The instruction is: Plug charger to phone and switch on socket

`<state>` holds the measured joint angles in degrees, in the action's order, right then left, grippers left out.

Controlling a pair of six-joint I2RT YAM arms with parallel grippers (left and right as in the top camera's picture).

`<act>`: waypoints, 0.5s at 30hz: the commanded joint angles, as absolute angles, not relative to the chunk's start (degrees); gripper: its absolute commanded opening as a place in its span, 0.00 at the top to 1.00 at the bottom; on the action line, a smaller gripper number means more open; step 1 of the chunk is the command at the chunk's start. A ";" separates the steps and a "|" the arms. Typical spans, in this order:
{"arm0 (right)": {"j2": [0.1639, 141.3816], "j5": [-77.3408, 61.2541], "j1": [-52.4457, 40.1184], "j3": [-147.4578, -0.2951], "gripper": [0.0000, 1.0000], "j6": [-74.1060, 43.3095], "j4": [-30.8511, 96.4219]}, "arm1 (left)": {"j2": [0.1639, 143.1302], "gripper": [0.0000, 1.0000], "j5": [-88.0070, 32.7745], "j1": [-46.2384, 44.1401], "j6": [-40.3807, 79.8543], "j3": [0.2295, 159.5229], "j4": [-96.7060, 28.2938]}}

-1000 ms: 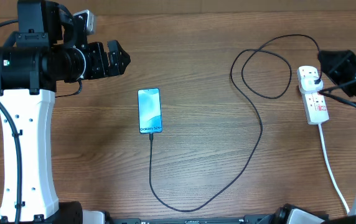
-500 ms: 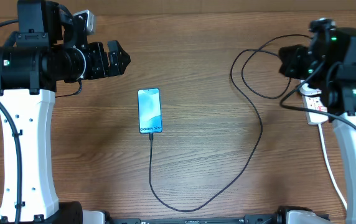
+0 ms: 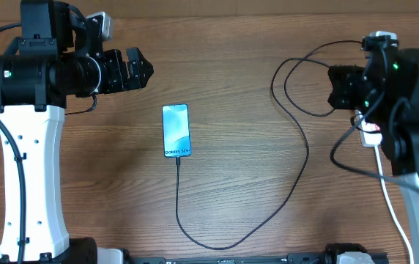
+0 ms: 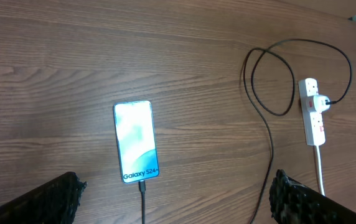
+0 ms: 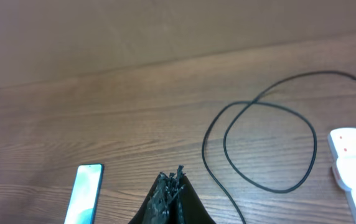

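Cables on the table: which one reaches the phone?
The thin black charger cable: its end meets the phone's bottom edge. The thick white cord only runs from the power strip, far from the phone.

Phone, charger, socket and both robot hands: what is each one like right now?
phone: lying flat, screen lit, charger joined at its bottom edge.
charger: one end at phone, plug in socket.
socket: plug in; switch position unclear.
left gripper: open, empty.
right gripper: shut, empty.
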<state>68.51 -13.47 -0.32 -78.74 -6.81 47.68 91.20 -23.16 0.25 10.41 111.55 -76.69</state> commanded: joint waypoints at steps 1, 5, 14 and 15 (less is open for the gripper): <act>65.65 -14.11 -0.30 -80.53 0.96 -5.43 48.45 | 91.50 0.00 -23.38 0.36 10.74 112.07 -76.51; 63.57 -14.04 -0.30 -78.56 0.96 -4.60 48.75 | 91.50 0.01 -23.38 0.36 10.74 112.07 -76.51; 58.35 -15.27 -0.25 -70.81 0.96 -4.62 43.64 | 91.50 0.00 -23.38 0.36 10.74 112.07 -76.51; 57.91 -15.27 -0.25 -70.32 0.96 -4.62 43.13 | 91.50 0.00 -23.38 0.36 10.74 112.07 -76.51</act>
